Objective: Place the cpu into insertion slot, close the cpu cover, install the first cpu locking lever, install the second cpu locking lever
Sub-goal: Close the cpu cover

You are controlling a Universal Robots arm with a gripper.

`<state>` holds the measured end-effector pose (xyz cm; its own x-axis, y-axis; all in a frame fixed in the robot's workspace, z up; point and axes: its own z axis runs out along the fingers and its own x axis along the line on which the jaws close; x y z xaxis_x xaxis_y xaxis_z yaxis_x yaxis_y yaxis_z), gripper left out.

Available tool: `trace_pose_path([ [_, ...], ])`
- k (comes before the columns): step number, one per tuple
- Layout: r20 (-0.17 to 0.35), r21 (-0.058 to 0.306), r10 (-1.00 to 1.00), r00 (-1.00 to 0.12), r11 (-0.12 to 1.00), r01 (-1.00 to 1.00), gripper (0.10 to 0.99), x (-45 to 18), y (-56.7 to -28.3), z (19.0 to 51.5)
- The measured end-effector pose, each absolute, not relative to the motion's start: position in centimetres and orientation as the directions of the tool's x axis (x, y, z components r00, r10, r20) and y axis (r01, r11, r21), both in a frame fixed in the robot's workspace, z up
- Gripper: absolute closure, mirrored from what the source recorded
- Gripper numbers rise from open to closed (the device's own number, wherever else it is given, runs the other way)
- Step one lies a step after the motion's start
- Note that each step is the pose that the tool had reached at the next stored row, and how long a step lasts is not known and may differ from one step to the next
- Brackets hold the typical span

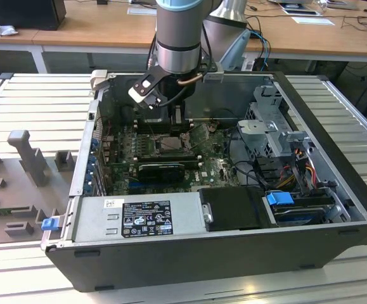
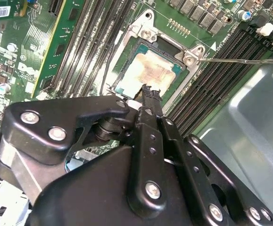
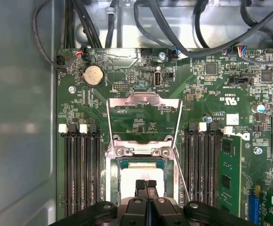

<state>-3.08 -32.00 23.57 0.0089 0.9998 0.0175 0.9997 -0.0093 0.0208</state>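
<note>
The open computer case lay on its side across the centre of the exterior view, and the arm reached down into it from the upper middle of the frame, a posture judged to suit work on the green motherboard below. In the first wrist view the cpu cover stood tilted up on its hinge, its square window showing bare board behind it; this left the insertion slot uncovered. The cpu sat flat inside that slot, within the silvery rim, its pale top stained. The gripper was directly over the cpu's near edge with its fingertips pressed together and nothing visible between them; whether they touched the chip could not be determined. A thin locking lever stood out clear of the socket, judged unlatched, consistent with a cover not yet closed.
</note>
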Motion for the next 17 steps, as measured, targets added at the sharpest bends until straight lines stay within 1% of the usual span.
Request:
trace_pose_path([
  [17, 0.018, 0.021, 1.0, 0.009, -0.009, 1.0, 0.98, -1.9, -32.0, 25.9],
])
